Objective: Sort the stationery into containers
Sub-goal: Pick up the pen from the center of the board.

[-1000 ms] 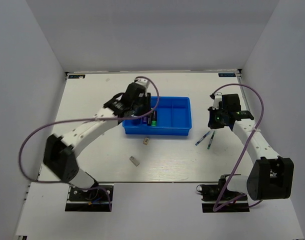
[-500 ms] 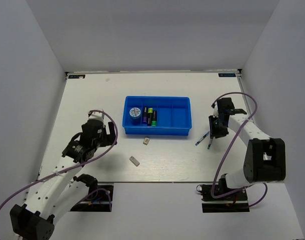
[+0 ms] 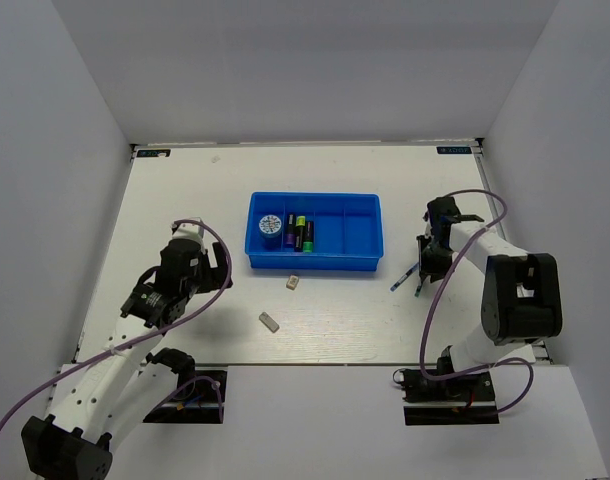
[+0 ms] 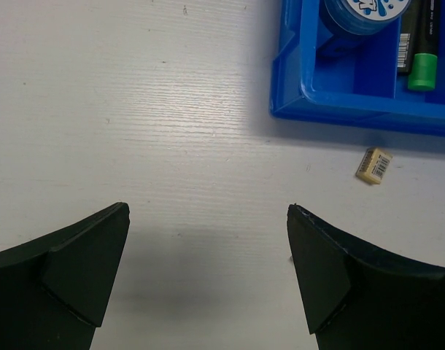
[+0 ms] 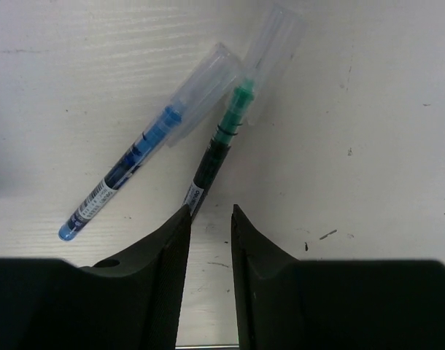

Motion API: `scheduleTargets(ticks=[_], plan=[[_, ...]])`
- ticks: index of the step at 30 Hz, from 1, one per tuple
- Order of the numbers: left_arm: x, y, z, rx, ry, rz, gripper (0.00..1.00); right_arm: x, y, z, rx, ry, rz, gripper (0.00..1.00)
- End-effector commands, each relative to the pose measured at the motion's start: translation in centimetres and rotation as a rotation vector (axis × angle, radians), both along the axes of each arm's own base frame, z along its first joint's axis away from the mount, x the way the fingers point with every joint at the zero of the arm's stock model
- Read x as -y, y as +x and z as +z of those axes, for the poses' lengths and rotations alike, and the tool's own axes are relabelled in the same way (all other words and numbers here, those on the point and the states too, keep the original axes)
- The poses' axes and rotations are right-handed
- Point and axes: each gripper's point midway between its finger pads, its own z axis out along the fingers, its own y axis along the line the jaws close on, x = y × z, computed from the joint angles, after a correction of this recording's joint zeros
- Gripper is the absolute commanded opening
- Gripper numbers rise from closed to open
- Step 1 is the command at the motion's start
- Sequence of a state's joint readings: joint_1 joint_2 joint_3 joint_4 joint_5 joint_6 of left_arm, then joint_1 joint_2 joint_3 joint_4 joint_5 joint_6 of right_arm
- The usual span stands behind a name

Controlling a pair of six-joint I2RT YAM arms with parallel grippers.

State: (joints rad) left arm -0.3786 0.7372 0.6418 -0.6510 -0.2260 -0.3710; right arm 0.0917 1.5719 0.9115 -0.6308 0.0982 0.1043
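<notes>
The blue tray (image 3: pixel 363 232) holds the blue-and-white tub (image 3: pixel 270 224) in its leftmost compartment and three black markers (image 3: pixel 297 234) in the one beside it. Two beige erasers lie on the table, one (image 3: pixel 293 282) just in front of the tray and one (image 3: pixel 269 321) nearer. My left gripper (image 3: pixel 213 268) is open and empty, left of the tray; its wrist view shows the tray corner (image 4: pixel 339 98), the tub (image 4: pixel 365 11) and an eraser (image 4: pixel 373 165). My right gripper (image 5: pixel 209 211) is low over two thin pens, blue (image 5: pixel 135 157) and green-tipped (image 5: pixel 219 142). Its jaws stand narrowly apart on bare table, beside the green-tipped pen's end.
The two pens (image 3: pixel 412 278) lie right of the tray, close to my right gripper (image 3: pixel 428 262). The tray's two right compartments hold nothing. White walls enclose the table on three sides. Purple cables loop off both arms.
My left arm has pulled back from over the tray's left end to the table on its left, and the tub now shows in the tray. My right gripper has come down to the pens.
</notes>
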Motion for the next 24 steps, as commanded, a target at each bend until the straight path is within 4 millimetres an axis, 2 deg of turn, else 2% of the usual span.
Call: scheduleTargets(ticks=[1, 8, 12, 16, 17, 18, 21, 24], plan=[[0.2, 0.2, 0.4, 0.017, -0.023, 0.0, 0.99, 0.0, 0.9, -0.9, -0.013, -0.008, -0.04, 0.32], [0.2, 0.2, 0.5, 0.024, -0.021, 0.001, 0.99, -0.4, 0.0, -2.1, -0.094, 0.019, -0.08, 0.3], [0.1, 0.1, 0.5, 0.024, -0.019, 0.003, 0.99, -0.3, 0.1, -2.3, -0.086, 0.008, -0.093, 0.26], [0.0, 0.2, 0.4, 0.024, -0.017, 0.005, 0.99, 0.1, -0.7, -3.0, -0.114, -0.007, -0.123, 0.15], [0.0, 0.1, 0.4, 0.022, -0.016, 0.003, 0.99, 0.0, -0.7, -3.0, -0.116, 0.0, -0.124, 0.07], [0.0, 0.1, 0.4, 0.022, -0.015, 0.005, 0.99, -0.1, -0.8, -3.0, -0.119, 0.011, -0.125, 0.04], [0.0, 0.1, 0.4, 0.025, -0.017, 0.005, 0.99, 0.1, -1.0, -2.7, -0.12, 0.016, -0.132, 0.01], [0.0, 0.1, 0.5, 0.028, -0.017, 0.002, 0.99, 0.2, -0.3, -0.9, -0.041, 0.03, -0.116, 0.0]])
